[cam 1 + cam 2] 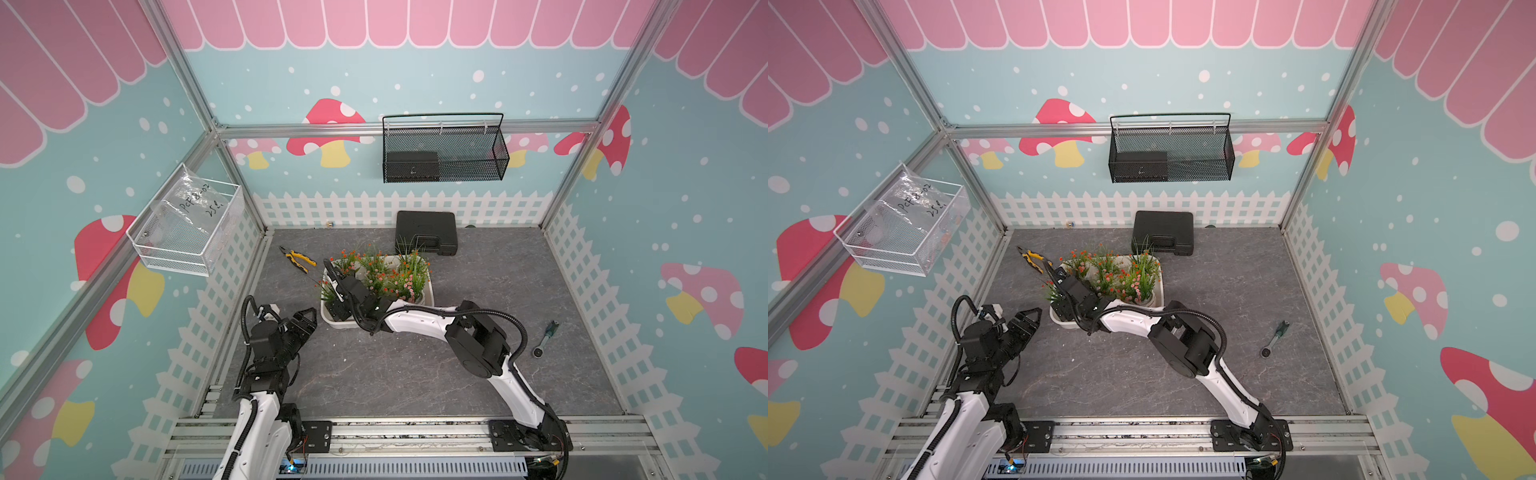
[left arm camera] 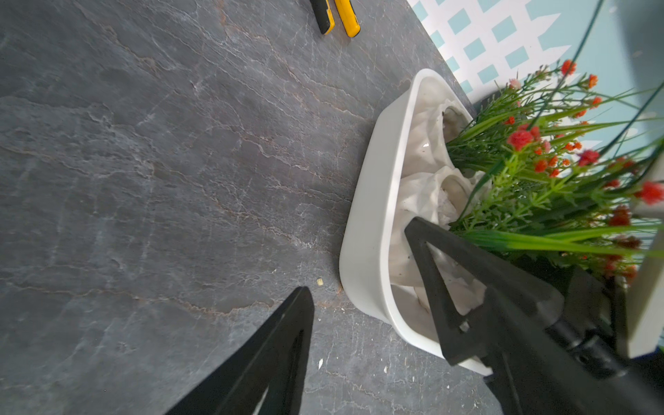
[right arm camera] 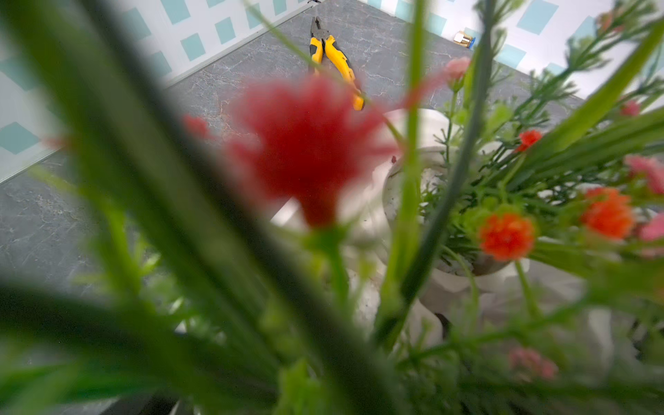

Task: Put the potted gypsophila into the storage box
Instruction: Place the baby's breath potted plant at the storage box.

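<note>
COLOUR AND PATTERN REFERENCE

Box (image 2: 373, 201): glossy white, plain. Pots (image 2: 424, 194): white, ribbed. Sprigs (image 1: 388, 276): bright green, with orange-red and pink flowers. Tabletop (image 1: 415, 374): dark grey, marbled with pale veins. Pliers (image 1: 300, 259): yellow and black handles. Case (image 1: 426, 232): matt black. Hanging mesh basket (image 1: 442, 153): black; side wire basket (image 1: 187, 232): white. Walls (image 1: 457, 83): pale teal, white dots, red and pink mushrooms, white picket fence, pink scallops. Arms (image 1: 419, 319): white with black joints.

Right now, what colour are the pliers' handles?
Yellow and black; the pliers show best in the right wrist view.
</note>
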